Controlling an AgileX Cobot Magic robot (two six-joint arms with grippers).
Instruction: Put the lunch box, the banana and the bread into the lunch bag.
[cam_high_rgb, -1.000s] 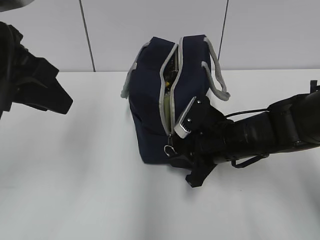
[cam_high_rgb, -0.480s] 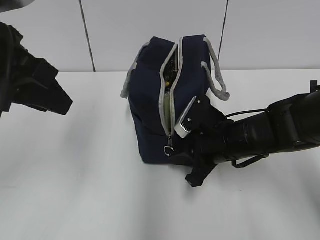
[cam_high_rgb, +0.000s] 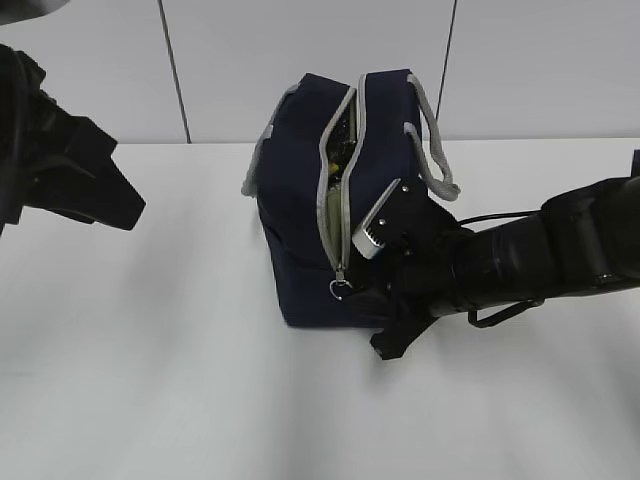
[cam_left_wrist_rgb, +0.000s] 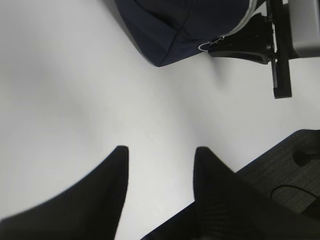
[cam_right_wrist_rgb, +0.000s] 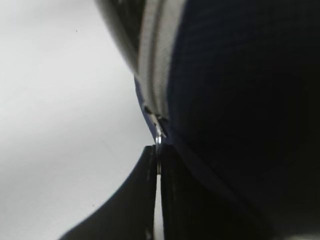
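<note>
On the left, the left gripper (cam_left_wrist_rgb: 160, 165) hangs over bare table (cam_high_rgb: 150, 380), its fingers spread with nothing between them, well apart from the work. One lunch bag (cam_high_rgb: 310, 200) stands near the table's middle, its zipper (cam_high_rgb: 346, 190) parted along the top, with a sliver of yellow and green showing inside; I cannot tell which items these are, and no lunch box, banana or bread lies outside. On the right, the right gripper (cam_right_wrist_rgb: 159, 165) has just pinched shut on the metal ring pull (cam_high_rgb: 341, 289) at the zipper's lower end, having stood apart a second ago. That suggests packing is done and closing the bag comes next. Counted: one bag, one ring pull, two grippers.
</note>
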